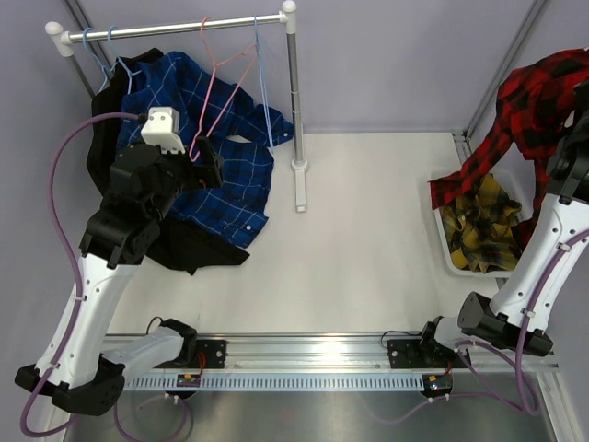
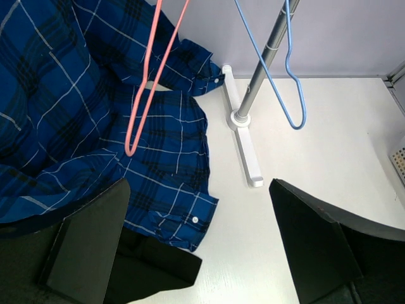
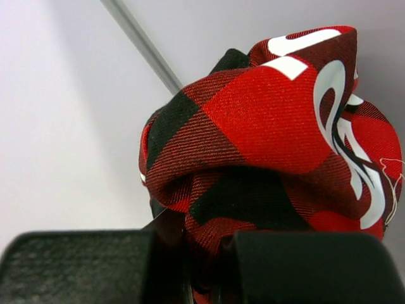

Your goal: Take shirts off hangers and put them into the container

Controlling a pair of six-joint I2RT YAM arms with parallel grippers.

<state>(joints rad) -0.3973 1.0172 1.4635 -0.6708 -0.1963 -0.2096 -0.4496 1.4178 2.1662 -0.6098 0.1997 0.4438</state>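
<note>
The blue checked shirt hangs from the rail, over the plain black shirt. A pink hanger and a light blue hanger hang bare from the rail. My left gripper hovers open above the blue shirt's hem and the black shirt, holding nothing. My right gripper is shut on a bunched fold of the red-and-black plaid shirt, which hangs lifted over the container. The yellow-and-black plaid shirt lies inside the container.
The silver rail with white ends stands on a post whose white foot rests on the table just right of the blue shirt. More light blue hangers hang at the rail's left end.
</note>
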